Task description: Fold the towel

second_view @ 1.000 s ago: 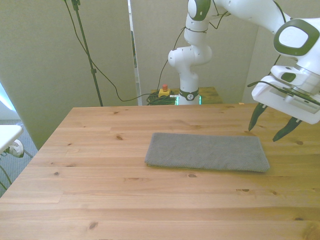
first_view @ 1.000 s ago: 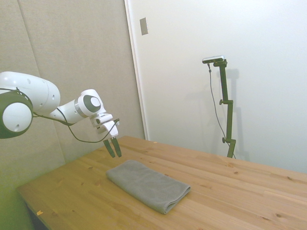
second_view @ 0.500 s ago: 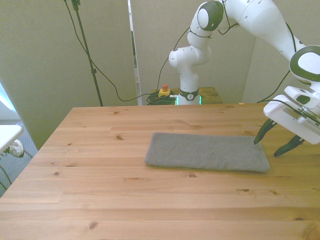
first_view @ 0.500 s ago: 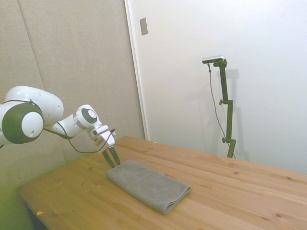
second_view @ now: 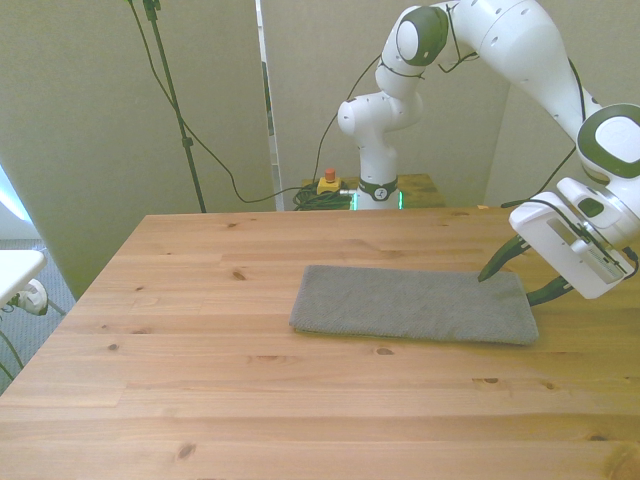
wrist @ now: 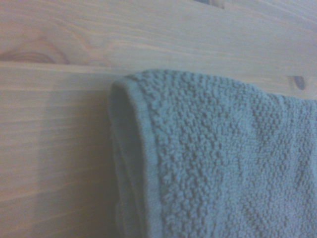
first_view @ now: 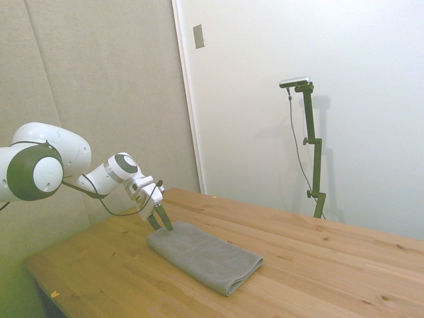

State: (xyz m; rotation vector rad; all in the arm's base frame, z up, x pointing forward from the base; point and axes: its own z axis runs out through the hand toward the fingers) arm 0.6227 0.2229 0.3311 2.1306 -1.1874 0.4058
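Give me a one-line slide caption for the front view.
Open gripper low at the end of the grey folded towel on the front view's right, on the wooden table.

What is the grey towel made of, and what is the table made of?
The towel looks like soft cotton terry: the wrist view shows tiny nubby loops and a stitched hem, though the exact fibre can't be told. The table looks like pale wood, maybe pine: joined planks with grain lines and dark knots, smooth with little shine.
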